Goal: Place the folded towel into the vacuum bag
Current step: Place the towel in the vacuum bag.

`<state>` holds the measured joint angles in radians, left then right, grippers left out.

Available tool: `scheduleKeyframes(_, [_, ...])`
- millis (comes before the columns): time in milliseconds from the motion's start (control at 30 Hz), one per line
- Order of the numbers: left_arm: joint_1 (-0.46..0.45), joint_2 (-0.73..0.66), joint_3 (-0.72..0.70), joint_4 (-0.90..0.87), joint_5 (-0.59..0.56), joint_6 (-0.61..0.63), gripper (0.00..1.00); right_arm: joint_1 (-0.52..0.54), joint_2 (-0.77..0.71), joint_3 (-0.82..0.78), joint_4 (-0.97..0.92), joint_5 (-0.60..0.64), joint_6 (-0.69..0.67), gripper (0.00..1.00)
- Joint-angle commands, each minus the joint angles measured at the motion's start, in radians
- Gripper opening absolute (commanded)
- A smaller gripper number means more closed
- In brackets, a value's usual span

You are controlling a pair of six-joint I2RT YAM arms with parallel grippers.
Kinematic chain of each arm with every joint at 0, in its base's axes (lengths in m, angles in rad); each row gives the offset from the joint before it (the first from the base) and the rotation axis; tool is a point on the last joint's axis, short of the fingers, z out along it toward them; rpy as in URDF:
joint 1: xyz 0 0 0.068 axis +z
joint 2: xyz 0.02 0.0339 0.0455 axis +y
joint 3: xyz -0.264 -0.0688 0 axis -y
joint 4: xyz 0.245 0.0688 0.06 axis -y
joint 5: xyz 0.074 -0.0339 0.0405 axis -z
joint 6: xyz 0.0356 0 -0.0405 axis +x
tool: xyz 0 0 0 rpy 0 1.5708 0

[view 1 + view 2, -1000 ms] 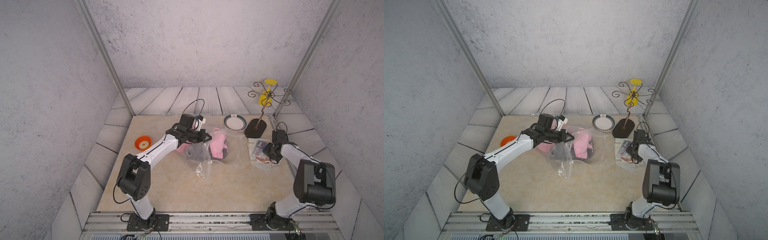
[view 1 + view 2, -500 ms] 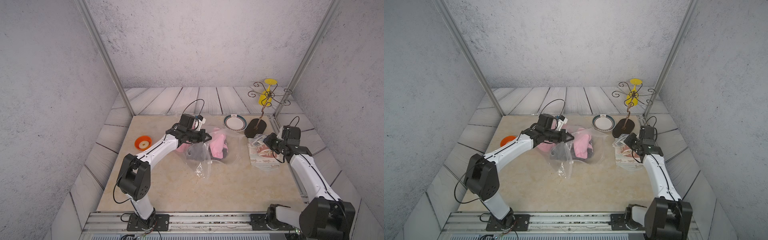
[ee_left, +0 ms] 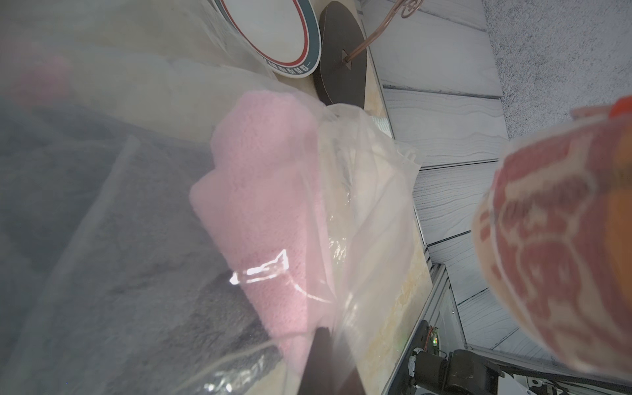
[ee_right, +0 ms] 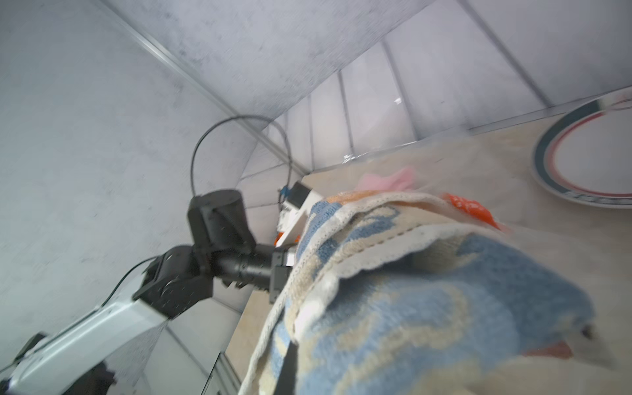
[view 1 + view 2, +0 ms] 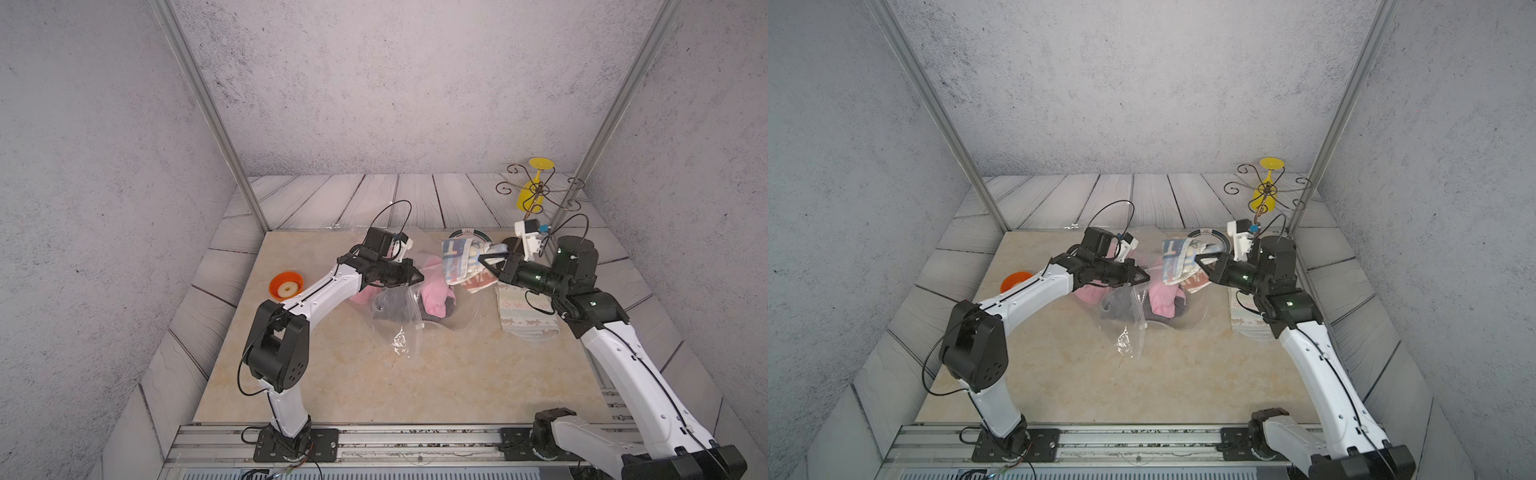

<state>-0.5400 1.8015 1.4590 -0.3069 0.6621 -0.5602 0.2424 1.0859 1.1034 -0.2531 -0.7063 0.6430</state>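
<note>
The vacuum bag is clear crinkly plastic in the middle of the table, with a pink towel and a dark grey cloth inside. My left gripper is shut on the bag's upper edge and holds it raised. The folded towel, patterned blue, cream and orange, hangs in the air just right of the bag's raised edge. My right gripper is shut on it.
A striped-rim plate lies behind the held towel. A wire stand with a yellow glass is at the back right. Another folded towel lies under the right arm. An orange bowl sits at the left.
My right arm has risen from the pile at the right, carrying the folded towel up and leftward to the bag. The left arm and bag have stayed still.
</note>
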Motion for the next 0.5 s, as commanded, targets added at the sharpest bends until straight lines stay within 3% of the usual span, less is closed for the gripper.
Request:
scheduleKeyframes(0, [-0.003,0.009,0.053,-0.016,0.004,-0.004,0.0,0.065,0.076,-0.065,0.094,-0.099,0.001,0.0])
scheduleKeyframes(200, [-0.003,-0.021,0.087,-0.043,0.02,0.002,0.0,0.103,0.306,-0.171,0.258,-0.046,0.059,0.0])
scheduleKeyframes(367, [-0.004,-0.1,0.086,-0.057,0.037,0.021,0.0,0.103,0.448,-0.133,0.177,0.19,0.028,0.0])
scheduleKeyframes(467, [-0.003,-0.152,0.09,-0.069,0.034,0.045,0.0,0.102,0.517,-0.1,0.123,0.25,0.022,0.0])
